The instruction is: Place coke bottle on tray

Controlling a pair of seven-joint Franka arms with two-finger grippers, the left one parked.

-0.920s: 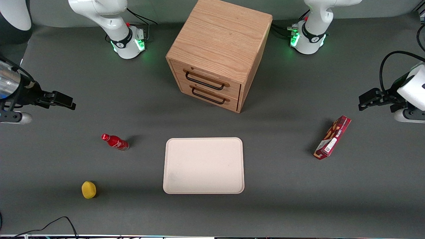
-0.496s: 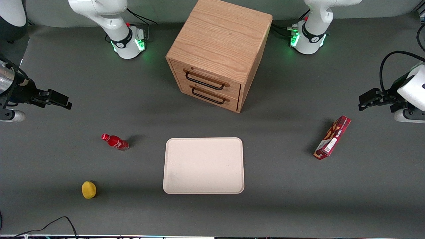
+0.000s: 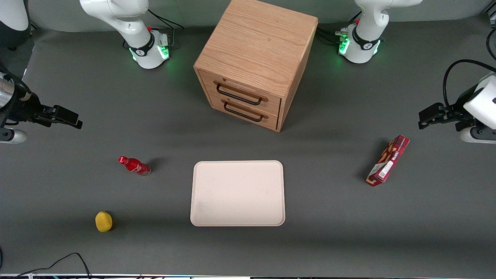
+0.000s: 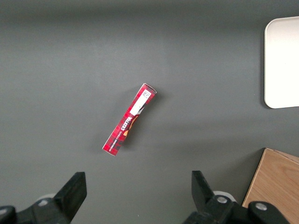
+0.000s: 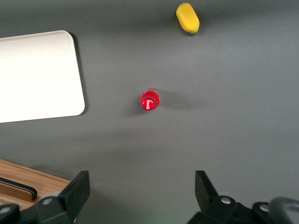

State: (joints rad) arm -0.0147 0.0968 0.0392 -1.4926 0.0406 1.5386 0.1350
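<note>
The wooden drawer cabinet [image 3: 255, 64] sits mid-desk toward my base's edge; the cream tray [image 3: 237, 193] lies bare before it. The coke bottle [image 3: 134, 166] stands on the mat toward my end of the desk, beside the tray (lemon [image 3: 103, 221] nearer the front edge). My gripper [image 3: 66, 117], fingers spread and empty, has drifted slightly outward, so no approach yet.

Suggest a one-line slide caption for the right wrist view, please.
Open gripper high above the upright coke bottle, which stands on the table between the tray and a yellow lemon.
</note>
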